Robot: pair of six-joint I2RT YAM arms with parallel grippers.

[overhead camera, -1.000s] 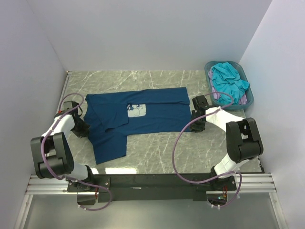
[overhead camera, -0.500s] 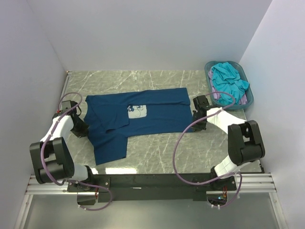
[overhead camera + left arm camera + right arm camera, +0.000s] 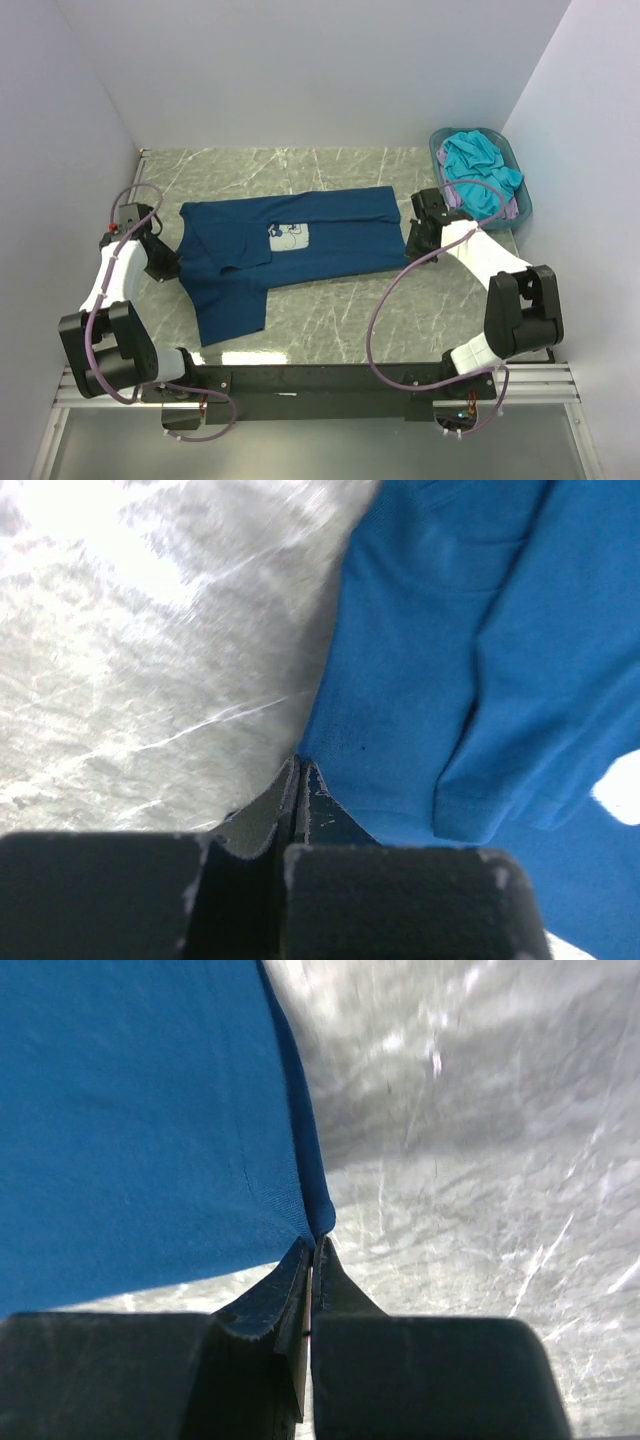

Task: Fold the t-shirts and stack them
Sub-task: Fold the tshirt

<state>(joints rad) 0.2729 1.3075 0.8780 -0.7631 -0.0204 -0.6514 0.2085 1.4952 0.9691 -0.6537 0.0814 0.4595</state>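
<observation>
The dark navy t-shirt (image 3: 290, 245) lies spread across the marble table (image 3: 330, 320), white chest print up, one sleeve folded over and a flap hanging toward the near side. My left gripper (image 3: 170, 267) is shut on the shirt's left edge; the left wrist view shows the jaws (image 3: 298, 767) pinching the blue cloth (image 3: 450, 660). My right gripper (image 3: 409, 244) is shut on the shirt's right near corner, seen in the right wrist view (image 3: 313, 1243) with the cloth (image 3: 140, 1120) stretched away. The turquoise t-shirt (image 3: 478, 165) and pale lilac t-shirt (image 3: 511, 209) lie bunched in the basket.
The teal plastic basket (image 3: 524, 196) stands at the back right corner by the right wall. White walls close the table on the left, back and right. The arms' bases sit on the black rail (image 3: 320, 380) at the near edge.
Both arms have risen a little, each still gripping the navy shirt, whose right end has been drawn slightly outward.
</observation>
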